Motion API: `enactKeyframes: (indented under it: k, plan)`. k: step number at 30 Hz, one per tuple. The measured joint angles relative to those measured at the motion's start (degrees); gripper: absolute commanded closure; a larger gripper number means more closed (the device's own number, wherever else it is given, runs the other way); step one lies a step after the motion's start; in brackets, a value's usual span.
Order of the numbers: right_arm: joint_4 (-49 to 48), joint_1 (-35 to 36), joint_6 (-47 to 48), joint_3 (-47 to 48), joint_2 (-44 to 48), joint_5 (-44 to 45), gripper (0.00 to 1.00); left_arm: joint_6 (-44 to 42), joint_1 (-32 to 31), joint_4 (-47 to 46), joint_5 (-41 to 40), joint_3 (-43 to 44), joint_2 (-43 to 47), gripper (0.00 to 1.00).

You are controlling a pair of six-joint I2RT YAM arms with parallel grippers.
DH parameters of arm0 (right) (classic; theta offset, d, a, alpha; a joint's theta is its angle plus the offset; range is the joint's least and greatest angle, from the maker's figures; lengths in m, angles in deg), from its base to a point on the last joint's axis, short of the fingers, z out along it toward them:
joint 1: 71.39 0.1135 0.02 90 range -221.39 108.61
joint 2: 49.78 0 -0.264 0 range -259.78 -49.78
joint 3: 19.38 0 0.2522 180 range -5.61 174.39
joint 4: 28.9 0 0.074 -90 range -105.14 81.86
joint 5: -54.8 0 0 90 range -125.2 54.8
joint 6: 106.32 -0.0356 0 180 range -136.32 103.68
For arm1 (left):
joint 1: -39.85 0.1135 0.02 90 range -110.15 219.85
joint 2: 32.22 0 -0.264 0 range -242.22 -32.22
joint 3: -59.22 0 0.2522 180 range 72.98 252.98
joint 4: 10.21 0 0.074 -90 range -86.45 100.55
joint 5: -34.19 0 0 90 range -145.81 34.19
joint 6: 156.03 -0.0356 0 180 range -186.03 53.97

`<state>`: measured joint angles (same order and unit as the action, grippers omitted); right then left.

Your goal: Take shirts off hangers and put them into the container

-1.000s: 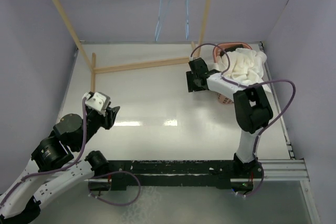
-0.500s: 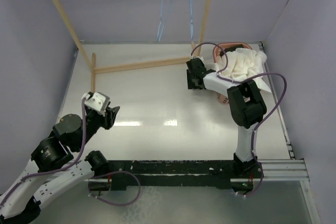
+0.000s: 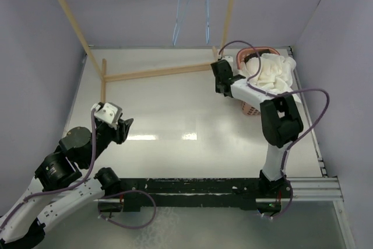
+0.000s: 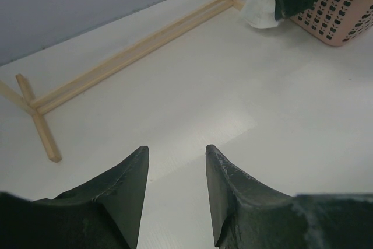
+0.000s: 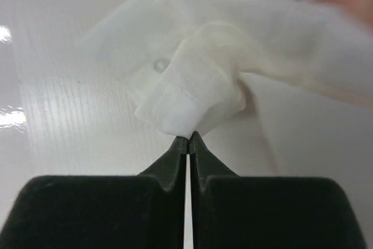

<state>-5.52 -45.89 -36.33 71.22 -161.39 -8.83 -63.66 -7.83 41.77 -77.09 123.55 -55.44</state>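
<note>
We see pale lavender walls closing in three sides: the back wall (image 3: pixel 134 10), the left wall (image 3: pixel 29 56) and the right wall (image 3: pixel 344 56), all plain and evenly lit. Below them lies a glossy white table (image 3: pixel 175 103), with a bright patch of glare (image 3: pixel 169 137) toward its near edge. A light wooden rack (image 3: pixel 157 72) stands along the table's far edge, its slim poles rising at the far left and far right and its base bar lying flat between them.
</note>
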Motion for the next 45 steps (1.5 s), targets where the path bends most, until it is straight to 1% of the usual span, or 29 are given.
enactKeyframes:
  k: [4, 8, 14, 17, 19, 23, 25, 28, 29, 30, 31, 33, 34, 38, 40, 41, 42, 43, 44, 45]
  plan:
    - [3.15, -3.65, -0.24, 1.57, 9.31, 0.07, 1.00, 0.00, 0.00, -0.02, 0.02, -0.44, 0.13, 0.52]
    - [6.78, -11.08, 0.02, 10.60, 16.65, 0.11, 1.00, 0.00, 0.00, -0.35, 0.02, -0.76, 0.44, 0.52]
    - [10.08, -24.09, -0.02, 21.49, 23.93, -0.26, 1.00, 0.00, 0.00, -0.83, 0.02, -0.81, 0.76, 0.52]
    - [11.74, -26.99, -0.11, 23.85, 25.22, -0.46, 1.00, 0.00, 0.00, -0.83, 0.02, -0.81, 0.87, 0.52]
    - [11.65, -26.75, -0.44, 21.92, 26.18, -2.01, 1.00, 0.00, 0.00, -0.83, 0.02, -0.81, 1.07, 0.52]
    - [9.88, -25.75, -1.14, 10.71, 27.80, -5.57, 1.00, 0.00, 0.00, -0.83, 0.04, -0.81, 1.25, 0.52]
    - [9.55, -25.62, -1.75, 4.48, 27.06, -7.91, 1.00, 0.00, 0.00, -0.81, 0.04, -0.81, 1.25, 0.52]
    - [9.49, -25.59, -2.49, -1.77, 23.69, -11.28, 1.00, 0.00, 0.00, -0.81, 0.07, -0.81, 1.25, 0.52]
    - [9.53, -25.59, -2.60, -2.73, 22.45, -12.17, 0.98, 0.00, 0.00, -0.81, 0.07, -0.81, 1.25, 0.52]
    - [9.49, -25.59, -2.67, -3.43, 20.98, -13.09, 0.91, 0.00, 0.00, -0.81, 0.04, -0.81, 1.22, 0.52]
    - [9.40, -25.59, -2.78, -3.80, 19.50, -14.16, 0.81, 0.00, 0.00, -0.81, 0.04, -0.81, 1.22, 0.51]
    - [9.27, -25.59, -3.21, -3.85, 16.92, -15.76, 0.59, 0.02, 0.00, -0.81, 0.09, -0.81, 1.14, 0.36]
    - [9.22, -25.59, -3.26, -3.85, 15.98, -16.35, 0.53, 0.04, 0.00, -0.81, 0.09, -0.81, 1.03, 0.31]
    - [10.71, -25.68, -3.28, -1.86, 13.64, -19.37, 0.47, 0.17, 0.00, -0.81, 0.48, -0.81, 0.22, 0.30]
    - [11.47, -25.70, -3.32, -1.14, 13.88, -20.13, 0.44, 0.17, 0.00, -0.81, 0.66, -0.81, -0.09, 0.30]
    - [11.82, -25.70, -3.37, -1.03, 14.60, -20.24, 0.37, 0.20, 0.00, -0.81, 0.72, -0.81, -0.17, 0.30]
    - [12.22, -25.70, -3.39, -1.01, 15.52, -20.20, 0.18, 0.20, 0.00, -0.81, 0.74, -0.81, -0.17, 0.30]
    - [12.70, -25.70, -3.45, -1.01, 17.00, -20.15, 0.13, 0.24, 0.00, -0.81, 0.76, -0.81, -0.17, 0.30]
    - [13.25, -25.70, -3.58, -0.96, 18.91, -20.09, 0.01, 0.28, 0.00, -0.85, 0.85, -0.81, -0.17, 0.30]
    - [13.92, -25.70, -3.52, -0.74, 21.05, -20.00, 0.00, 0.44, 0.00, -0.85, 0.96, -0.81, -0.20, 0.29]
